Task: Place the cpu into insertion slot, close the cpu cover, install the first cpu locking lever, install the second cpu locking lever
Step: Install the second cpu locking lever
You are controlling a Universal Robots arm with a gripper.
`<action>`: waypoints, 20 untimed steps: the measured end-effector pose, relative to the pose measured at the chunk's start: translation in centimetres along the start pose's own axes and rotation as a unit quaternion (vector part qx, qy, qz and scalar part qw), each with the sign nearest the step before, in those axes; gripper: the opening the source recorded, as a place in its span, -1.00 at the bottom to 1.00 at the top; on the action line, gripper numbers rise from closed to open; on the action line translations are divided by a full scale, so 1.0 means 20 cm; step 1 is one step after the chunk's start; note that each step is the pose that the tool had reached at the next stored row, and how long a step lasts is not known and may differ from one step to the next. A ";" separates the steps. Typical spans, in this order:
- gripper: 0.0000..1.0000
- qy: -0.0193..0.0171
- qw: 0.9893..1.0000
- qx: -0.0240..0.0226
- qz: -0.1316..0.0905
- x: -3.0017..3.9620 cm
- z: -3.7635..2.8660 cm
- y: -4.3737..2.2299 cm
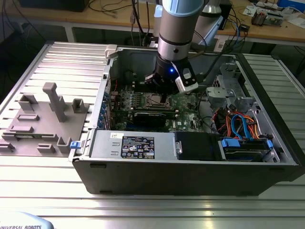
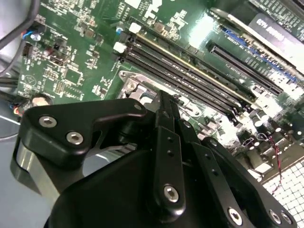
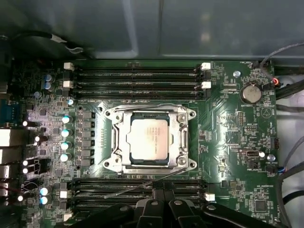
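In the first wrist view the cpu (image 3: 148, 138), a dull silver square, lies in the insertion slot (image 3: 115, 164). The cpu cover (image 3: 178, 137), a silvery frame, lies flat around it. One thin wire lever (image 3: 152, 105) runs along one side of the socket. A second wire lever (image 3: 133, 187) slants away from the opposite side, over the memory slots. My gripper (image 3: 160, 191) is shut, its black fingertips right beside this slanted lever; I cannot tell whether they touch it. In the exterior view the gripper (image 1: 163, 98) hangs just over the socket (image 1: 155, 100). The second wrist view shows the fingers (image 2: 163, 109) pressed together above the socket corner (image 2: 135, 88).
Memory slots (image 3: 137, 76) flank the socket on two sides. A long black graphics card (image 1: 151, 116) lies just in front of it. The power supply (image 1: 138, 145), drive bay (image 1: 245, 148) and orange and blue cables (image 1: 236, 126) crowd the case. A grey fixture (image 1: 47, 119) stands outside, at the exterior view's left.
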State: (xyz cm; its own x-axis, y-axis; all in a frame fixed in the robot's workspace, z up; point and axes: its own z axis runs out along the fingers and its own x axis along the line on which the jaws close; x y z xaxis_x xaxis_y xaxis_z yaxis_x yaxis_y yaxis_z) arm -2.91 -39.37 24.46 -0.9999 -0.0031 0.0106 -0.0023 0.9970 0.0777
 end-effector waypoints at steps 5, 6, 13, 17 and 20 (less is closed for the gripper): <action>-0.79 0.002 1.000 -0.001 0.000 0.089 0.041 -0.011; -0.79 0.002 1.000 -0.001 0.000 0.105 0.051 -0.012; -0.79 0.002 1.000 -0.005 -0.001 0.145 0.104 -0.023; -0.79 0.003 1.000 -0.019 -0.009 0.149 0.112 -0.052; -0.79 0.003 1.000 -0.027 -0.013 0.159 0.114 -0.067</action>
State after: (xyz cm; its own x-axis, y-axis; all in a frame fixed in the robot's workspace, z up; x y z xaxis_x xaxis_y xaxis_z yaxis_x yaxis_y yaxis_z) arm -6.12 -40.53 22.11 -0.9994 -0.0301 0.0142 -0.0280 0.9909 0.1315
